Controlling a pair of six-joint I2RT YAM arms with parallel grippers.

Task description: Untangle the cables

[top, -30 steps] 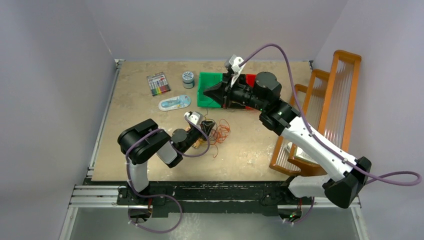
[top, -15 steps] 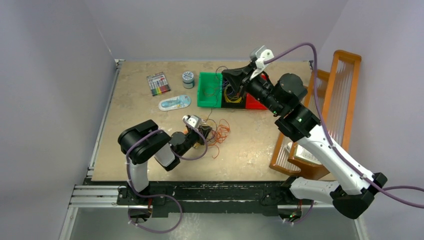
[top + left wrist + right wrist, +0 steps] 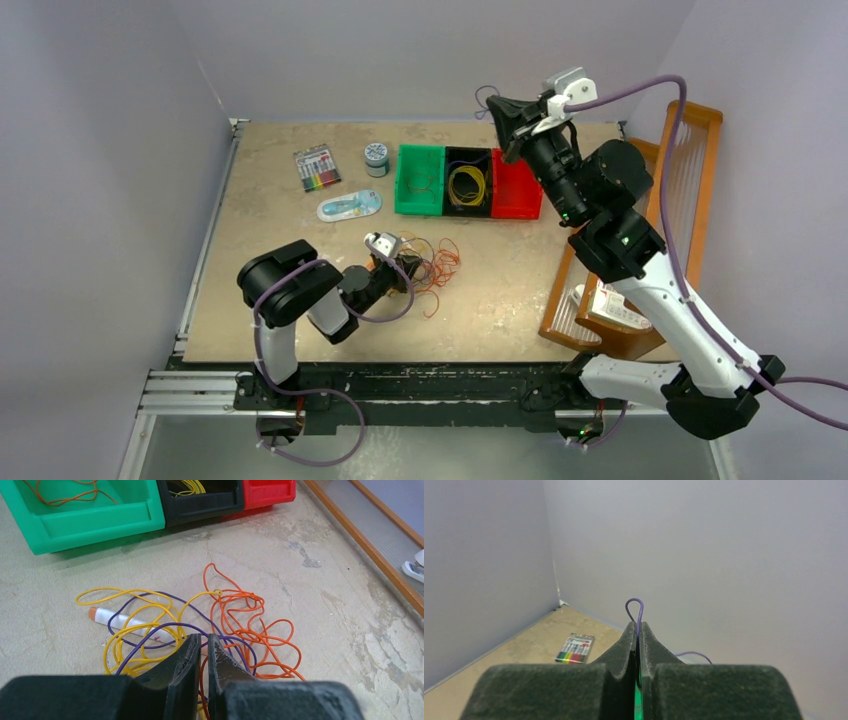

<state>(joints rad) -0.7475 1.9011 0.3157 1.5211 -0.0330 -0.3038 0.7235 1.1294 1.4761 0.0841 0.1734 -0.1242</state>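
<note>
The cables (image 3: 436, 266) lie as a loose tangle of yellow, orange and purple loops mid-table. In the left wrist view, orange loops (image 3: 250, 615) spread right and yellow ones (image 3: 125, 630) left. My left gripper (image 3: 405, 277) is low at the tangle's near side. Its jaws (image 3: 204, 639) are almost together, with an orange strand running through the narrow gap. My right gripper (image 3: 498, 108) is raised high near the back wall, above the bins. It is shut on a thin purple cable (image 3: 635, 601) that loops out past its tips (image 3: 637, 626).
Green (image 3: 420, 209), black (image 3: 467, 212) and red (image 3: 516, 211) bins stand in a row at the back; the black one holds a yellow coil (image 3: 466, 185). A white tube (image 3: 120, 622) lies under the tangle. Marker pack (image 3: 317, 168), small tin (image 3: 376, 157), wooden rack (image 3: 660, 200) at right.
The right arm swung up and to the right, from over the bins to high by the back wall, carrying the purple cable. The left jaws narrowed at the tangle.
</note>
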